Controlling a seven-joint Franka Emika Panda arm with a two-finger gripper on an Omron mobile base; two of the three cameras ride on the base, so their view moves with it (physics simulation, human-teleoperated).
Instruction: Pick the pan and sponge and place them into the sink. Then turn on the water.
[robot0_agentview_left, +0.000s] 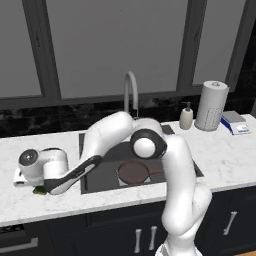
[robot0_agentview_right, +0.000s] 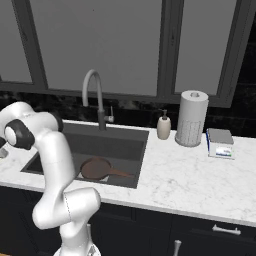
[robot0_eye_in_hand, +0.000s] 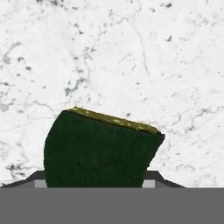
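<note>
- Nearest the hand camera is the sponge (robot0_eye_in_hand: 103, 148), dark green with a yellowish edge on top, sitting between the gripper (robot0_eye_in_hand: 94, 180) tips against the white marble counter (robot0_eye_in_hand: 131, 52).
- It looks tilted, probably because the jaws have pinched it on the counter left of the sink (robot0_agentview_left: 95, 175).
- The claw stands about half open, closed onto the sponge's sides; a green sliver shows under the hand (robot0_agentview_left: 39, 189).
- The pan (robot0_agentview_left: 133, 172) already lies in the basin, so the sponge is next, then the faucet (robot0_agentview_left: 131, 92).
</note>
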